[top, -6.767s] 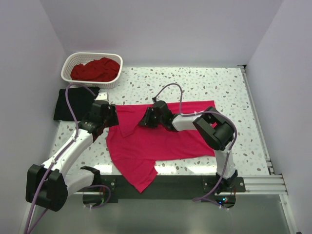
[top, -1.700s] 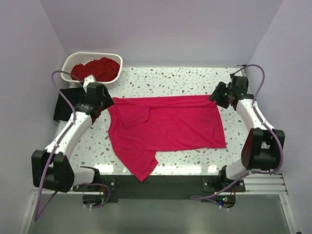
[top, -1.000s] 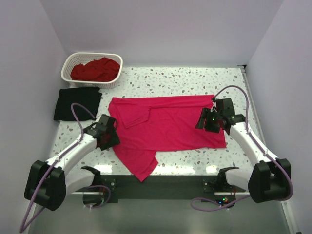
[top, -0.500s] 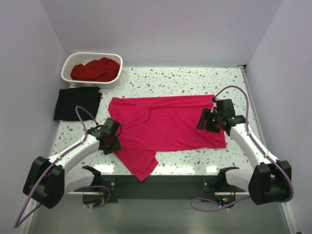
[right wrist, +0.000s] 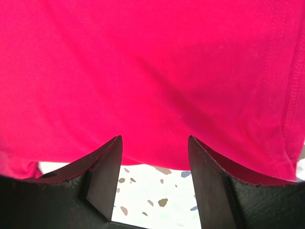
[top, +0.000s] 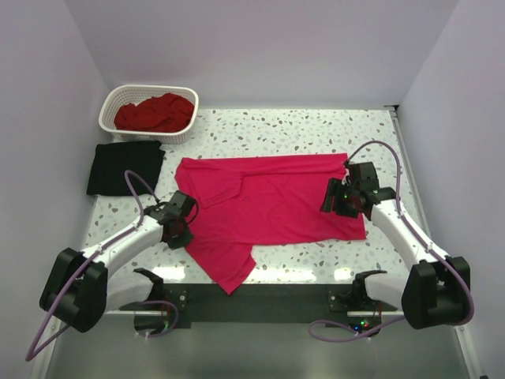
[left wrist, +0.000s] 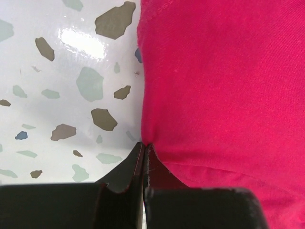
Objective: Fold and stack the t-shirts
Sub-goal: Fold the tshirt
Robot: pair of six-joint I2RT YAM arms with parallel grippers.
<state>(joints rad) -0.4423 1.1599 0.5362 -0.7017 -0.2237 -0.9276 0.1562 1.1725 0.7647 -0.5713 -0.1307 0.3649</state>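
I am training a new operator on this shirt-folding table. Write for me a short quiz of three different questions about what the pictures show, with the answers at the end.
1. True or false: the left gripper is shut on the edge of the pink-red t-shirt.
2. The right gripper is above the same shirt. How do its jaws stand?
3. Where does the darker red t-shirt lie?
A. in the white basket
B. hanging from the left gripper
C. spread under the right gripper

Key: 1 true; 2 open, holding nothing; 3 A.
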